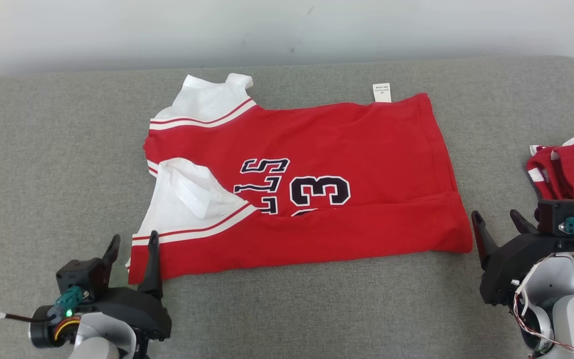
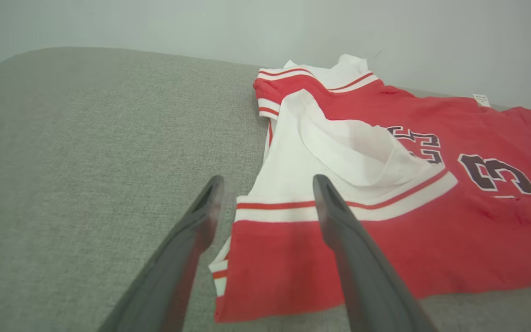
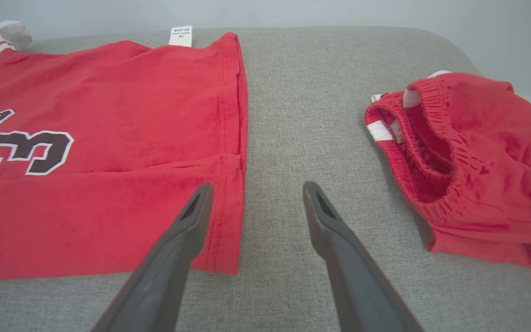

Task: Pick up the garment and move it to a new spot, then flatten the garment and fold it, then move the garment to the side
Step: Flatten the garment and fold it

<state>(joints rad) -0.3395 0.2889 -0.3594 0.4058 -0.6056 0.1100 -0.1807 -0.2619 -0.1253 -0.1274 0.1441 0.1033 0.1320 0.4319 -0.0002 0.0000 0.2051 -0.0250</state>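
Fold step, I judge: the jersey point(image 1: 366, 149) lies mid-frame on the grey cushion point(image 1: 43, 149), near long edge already turned up over the front, hiding the number's bottom. Left gripper point(image 1: 134, 242), lower left, spread and empty, one finger over the sleeve-end corner; right gripper point(image 1: 496, 219), lower right, spread and empty just beside the hem corner. Next I'd need the near edge pinched at both ends and brought over (near white sleeve point(image 1: 187, 192) is rumpled, maybe smooth first). Red body, striped white sleeves, label point(image 1: 381, 92) at the top edge
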